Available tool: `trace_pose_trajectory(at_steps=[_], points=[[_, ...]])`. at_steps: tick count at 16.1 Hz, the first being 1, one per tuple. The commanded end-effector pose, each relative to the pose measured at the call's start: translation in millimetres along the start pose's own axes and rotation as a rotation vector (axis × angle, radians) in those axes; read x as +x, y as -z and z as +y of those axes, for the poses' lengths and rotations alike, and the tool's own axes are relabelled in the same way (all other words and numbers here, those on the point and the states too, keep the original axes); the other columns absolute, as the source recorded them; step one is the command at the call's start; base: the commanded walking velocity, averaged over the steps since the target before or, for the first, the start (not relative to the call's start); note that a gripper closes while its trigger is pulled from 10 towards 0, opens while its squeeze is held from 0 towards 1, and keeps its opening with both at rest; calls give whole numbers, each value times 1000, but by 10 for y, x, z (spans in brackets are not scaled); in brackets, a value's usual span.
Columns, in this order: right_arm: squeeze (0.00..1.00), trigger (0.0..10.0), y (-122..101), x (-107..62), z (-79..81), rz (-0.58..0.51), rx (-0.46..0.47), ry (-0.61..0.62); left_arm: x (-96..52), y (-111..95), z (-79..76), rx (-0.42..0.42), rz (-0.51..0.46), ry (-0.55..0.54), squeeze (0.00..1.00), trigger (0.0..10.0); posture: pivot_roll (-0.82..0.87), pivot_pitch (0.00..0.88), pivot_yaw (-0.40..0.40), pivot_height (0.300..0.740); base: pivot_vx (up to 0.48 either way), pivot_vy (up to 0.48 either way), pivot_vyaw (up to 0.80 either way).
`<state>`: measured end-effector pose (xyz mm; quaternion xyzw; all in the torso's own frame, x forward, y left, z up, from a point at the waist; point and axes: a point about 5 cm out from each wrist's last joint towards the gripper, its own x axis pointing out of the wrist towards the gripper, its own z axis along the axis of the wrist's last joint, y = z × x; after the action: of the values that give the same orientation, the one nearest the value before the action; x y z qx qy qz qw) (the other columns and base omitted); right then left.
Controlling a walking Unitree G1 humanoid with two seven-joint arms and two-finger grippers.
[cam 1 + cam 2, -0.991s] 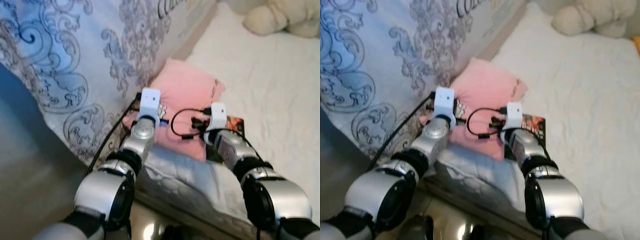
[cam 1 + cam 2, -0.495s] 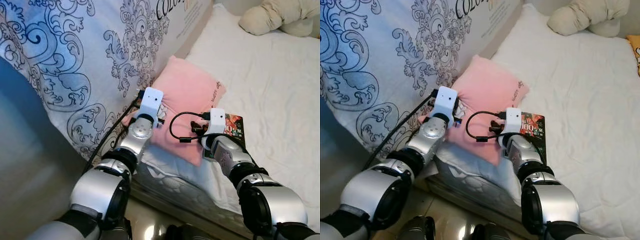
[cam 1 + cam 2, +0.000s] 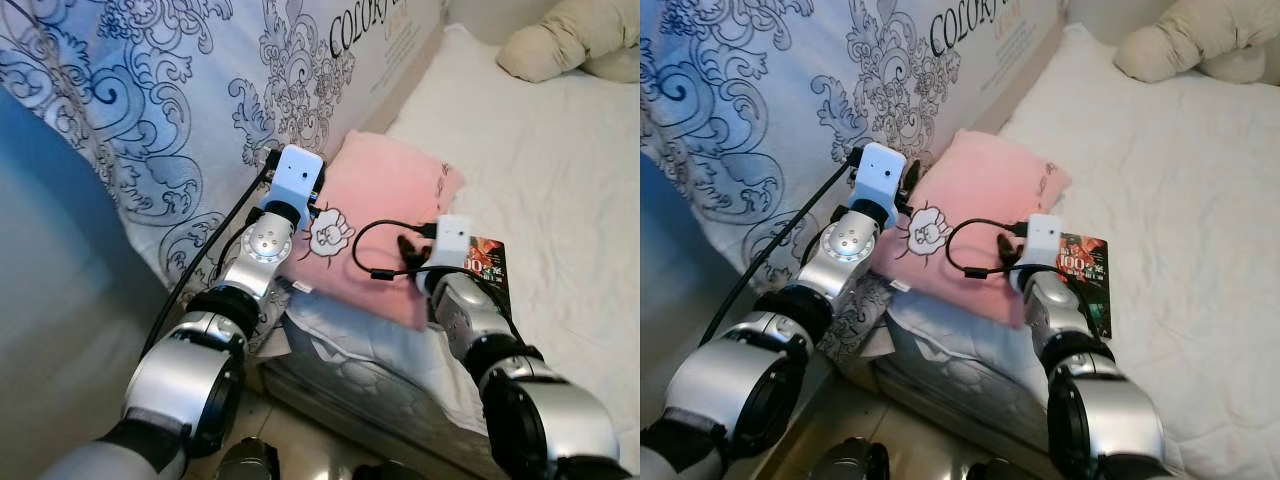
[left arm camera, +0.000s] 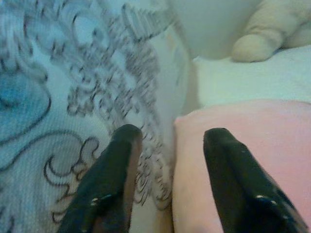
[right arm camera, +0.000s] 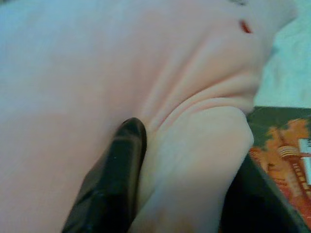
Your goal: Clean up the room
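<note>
A pink pillow (image 3: 385, 200) with a small sheep drawing lies at the near left corner of the white bed (image 3: 570, 170), against a blue and white patterned cover (image 3: 170, 90). My left gripper (image 4: 172, 135) is open at the pillow's left edge, one finger over the patterned cover and the other over the pink cloth. My right gripper (image 5: 189, 145) is shut on a fold at the pillow's near right corner, with pink cloth bulging between its fingers (image 5: 119, 174). A dark book (image 3: 492, 268) with red print lies on the bed just right of that gripper.
A cream plush toy (image 3: 572, 38) lies at the far end of the bed. The quilted mattress edge (image 3: 370, 375) runs under both arms, with bare floor (image 3: 290, 430) below it. A black cable (image 3: 380, 255) loops over the pillow by the right wrist.
The view has shifted. My left arm has risen at the pillow's left edge, and the sheep drawing is now in full view. My right gripper stays at the pillow's near corner.
</note>
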<state>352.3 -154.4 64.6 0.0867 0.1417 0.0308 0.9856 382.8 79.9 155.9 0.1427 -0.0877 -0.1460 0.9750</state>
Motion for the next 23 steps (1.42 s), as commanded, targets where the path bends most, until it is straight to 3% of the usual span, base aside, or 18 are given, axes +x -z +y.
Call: trace_pose_trajectory(at_steps=[1,2,5,7,9,11,12,15,17,20,21,22,23], points=[[1000,10000,-73,-13,-53,-68,20,45,-27,4,-6,28,-20,42,1000,10000,49,0,-15,740,0,0,0],[1000,10000,-3,-54,-73,-75,55,72,-47,7,14,44,-32,55,1000,10000,46,0,-10,740,0,0,0],[1000,10000,582,-416,5,-5,172,109,-188,125,147,99,-32,90,1000,10000,28,0,12,740,0,0,0],[1000,10000,758,-562,2,18,194,148,-255,188,188,129,-23,106,1000,10000,15,0,21,740,0,0,0],[1000,10000,660,-589,-123,-36,193,208,-295,196,189,134,-31,130,1000,10000,4,0,38,740,0,0,0],[1000,10000,419,-677,-142,-159,140,194,-364,181,81,113,-55,179,1000,10000,0,0,44,740,0,0,0],[1000,10000,242,-827,-139,-247,114,201,-458,206,-9,92,-57,205,1000,10000,-3,0,48,740,0,0,0],[1000,10000,102,-1087,-248,-328,73,292,-568,291,-37,99,-29,212,1000,10000,-1,0,44,740,0,0,0],[1000,10000,130,-1354,-413,-321,13,353,-628,320,17,32,13,187,1000,10000,0,0,40,740,0,0,0],[1000,10000,313,-1635,-648,-233,-82,422,-829,373,-10,-224,94,90,1000,10000,-4,0,39,740,0,0,0],[1000,10000,398,-1623,-719,-184,-83,448,-845,291,-52,-205,56,91,1000,10000,0,0,39,740,0,0,0],[0,10000,464,-1508,-770,-152,-67,442,-793,171,-74,-207,-7,83,753,10000,10,0,45,740,0,0,0],[0,10000,483,-1388,-821,-138,-72,452,-731,116,-62,-200,-28,67,0,10000,9,0,47,740,0,0,0]])
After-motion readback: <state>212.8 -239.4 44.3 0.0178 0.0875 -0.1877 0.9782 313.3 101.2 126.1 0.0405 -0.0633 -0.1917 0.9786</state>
